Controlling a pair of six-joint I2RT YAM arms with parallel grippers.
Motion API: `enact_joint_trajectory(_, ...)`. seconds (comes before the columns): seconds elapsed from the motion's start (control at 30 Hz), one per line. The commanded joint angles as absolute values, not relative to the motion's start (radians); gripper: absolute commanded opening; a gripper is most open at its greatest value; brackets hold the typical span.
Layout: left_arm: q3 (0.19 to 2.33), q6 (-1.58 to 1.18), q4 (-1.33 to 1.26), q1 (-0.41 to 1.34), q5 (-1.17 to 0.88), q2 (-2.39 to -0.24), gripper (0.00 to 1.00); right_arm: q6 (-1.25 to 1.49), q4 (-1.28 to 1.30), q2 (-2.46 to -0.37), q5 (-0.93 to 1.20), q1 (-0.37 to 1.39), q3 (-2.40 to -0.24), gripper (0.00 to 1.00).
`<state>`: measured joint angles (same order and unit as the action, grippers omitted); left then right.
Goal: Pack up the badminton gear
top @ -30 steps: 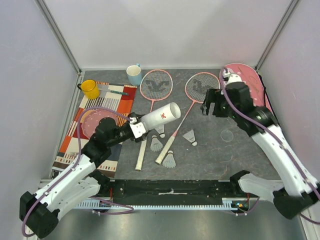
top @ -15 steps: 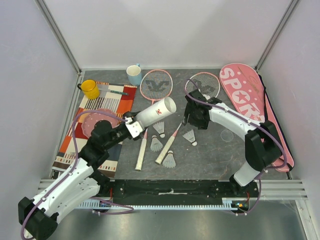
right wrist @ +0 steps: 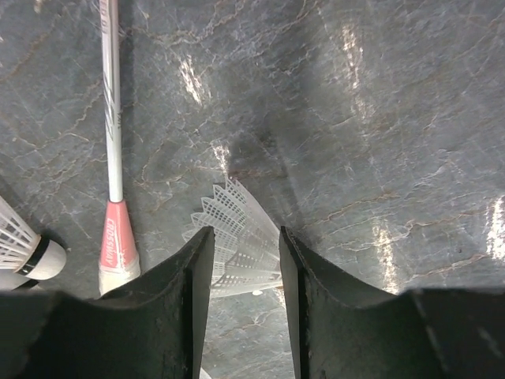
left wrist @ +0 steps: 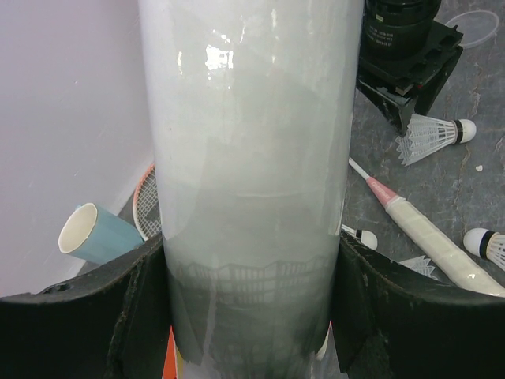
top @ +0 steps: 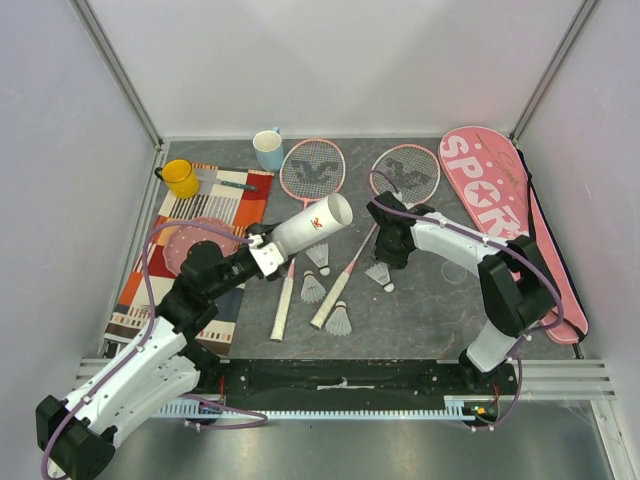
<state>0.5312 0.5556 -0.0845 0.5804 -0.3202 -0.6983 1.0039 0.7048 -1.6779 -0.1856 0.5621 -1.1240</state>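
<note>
My left gripper (top: 268, 254) is shut on the long white tube (top: 312, 225), which points up and right with its open mouth raised; in the left wrist view the tube (left wrist: 252, 158) fills the space between both fingers (left wrist: 118, 316). My right gripper (top: 385, 260) is down at the table over a white shuttlecock (top: 380, 273). In the right wrist view its fingers (right wrist: 193, 308) press either side of the shuttlecock's (right wrist: 237, 237) skirt, which still lies on the table. Two pink rackets (top: 312, 168) (top: 405, 172) lie side by side. The pink bag (top: 500, 190) lies at the right.
Three more shuttlecocks (top: 319, 257) (top: 313, 289) (top: 338, 320) lie among the racket handles (top: 283, 305). A clear round lid (top: 455, 270) lies right of my right gripper. A blue mug (top: 268, 150), a yellow mug (top: 181, 178) and a striped mat (top: 160, 290) sit at the left.
My right arm dropped onto a shuttlecock, its jaws narrowing around the skirt. The left arm tilted the tube slightly and kept hold.
</note>
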Motion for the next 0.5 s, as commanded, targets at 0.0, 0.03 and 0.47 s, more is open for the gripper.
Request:
enact_joint_trajectory(0.0,0.554,0.531,-0.153,0.583,-0.345,-0.681,0.40,1.035,0.683,-1.686,-0.193,0.575,-1.111,0.41)
enact_joint_trajectory(0.03,0.555,0.531,-0.153,0.583,-0.347,-0.681,0.40,1.035,0.683,-1.686,-0.195,0.575,-1.109,0.39)
enact_joint_trajectory(0.47,0.557,0.523,-0.152,0.583,-0.359,-0.706,0.40,0.878,0.738,-1.462,-0.288,0.575,-1.187,0.00)
